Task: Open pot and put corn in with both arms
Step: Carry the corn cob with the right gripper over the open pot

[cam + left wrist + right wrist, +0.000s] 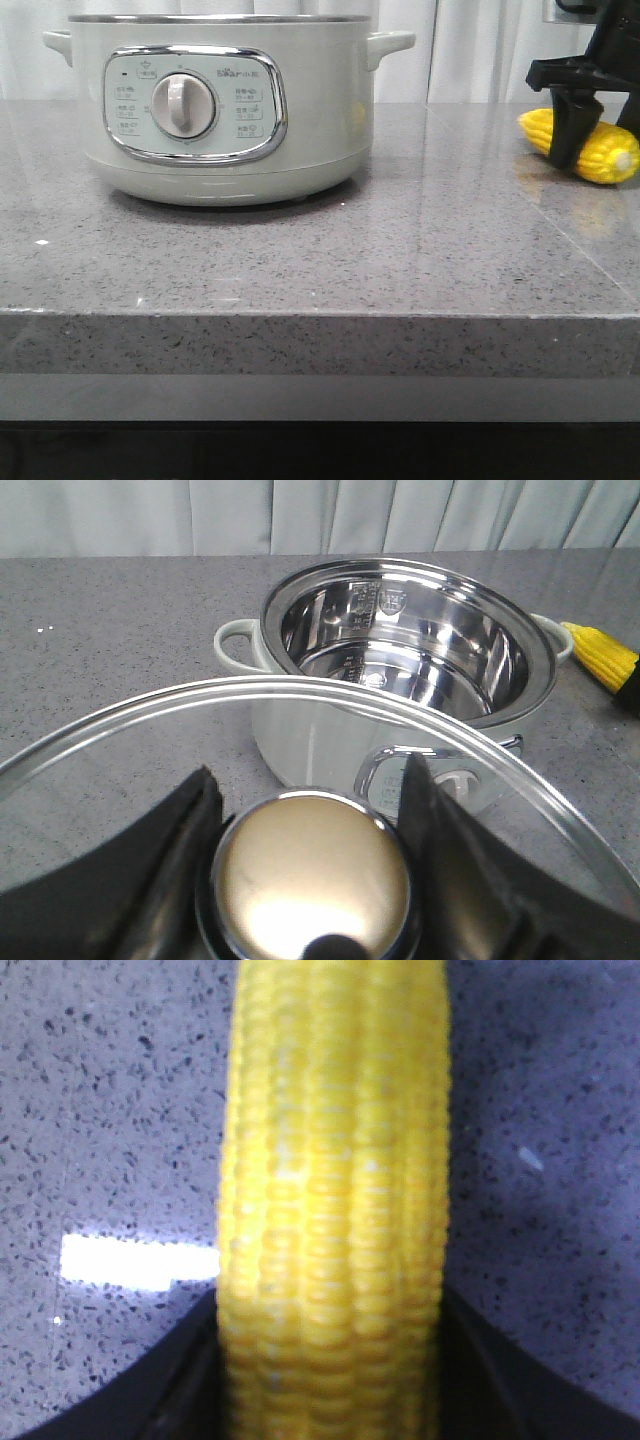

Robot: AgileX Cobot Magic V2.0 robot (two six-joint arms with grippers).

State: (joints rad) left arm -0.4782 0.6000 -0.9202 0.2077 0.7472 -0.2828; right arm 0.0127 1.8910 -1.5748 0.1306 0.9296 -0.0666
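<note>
While the left gripper (310,870) holds the lid (300,780) clamped by its knob, clear of the pot (220,110), the pot stands open at far left. Right gripper (572,130) straddles the corn (600,150) on the counter (300,260) at far right, fingers close against its sides; grip firmness unclear. Judgement: squeeze mid-cob, lift straight, carry left over the rim, lid kept aside.

pot (220,110) – lidless, upright (steel inside) | corn (590,148) – lying on counter, far right
</note>
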